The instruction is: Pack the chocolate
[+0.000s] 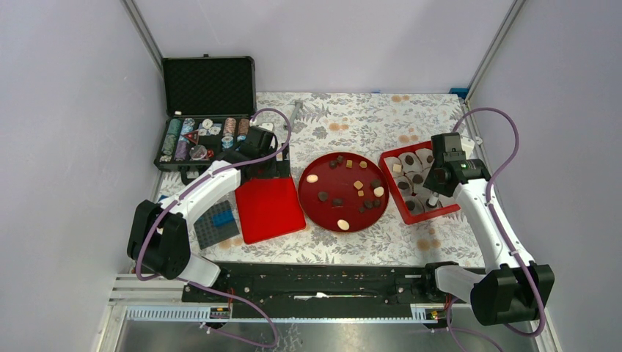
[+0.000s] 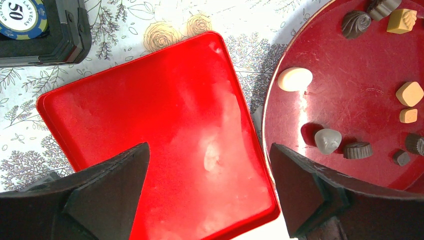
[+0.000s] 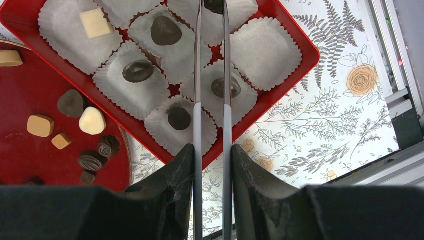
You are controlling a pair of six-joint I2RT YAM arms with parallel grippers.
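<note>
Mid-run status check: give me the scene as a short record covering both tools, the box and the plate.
left tool: open, holding nothing, over the red lid
right tool: shut on tweezers, over the red box
tweezers: dark chocolate pinched at the tips
red box: paper cups; five filled in the wrist view, at least one empty
round plate: loose pieces not yet packed

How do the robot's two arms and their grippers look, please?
The left arm and right arm have white links, black joints and a looping purple cable each. The left gripper and right gripper have black, wedge-shaped fingers. A green light glows on the right wrist.
</note>
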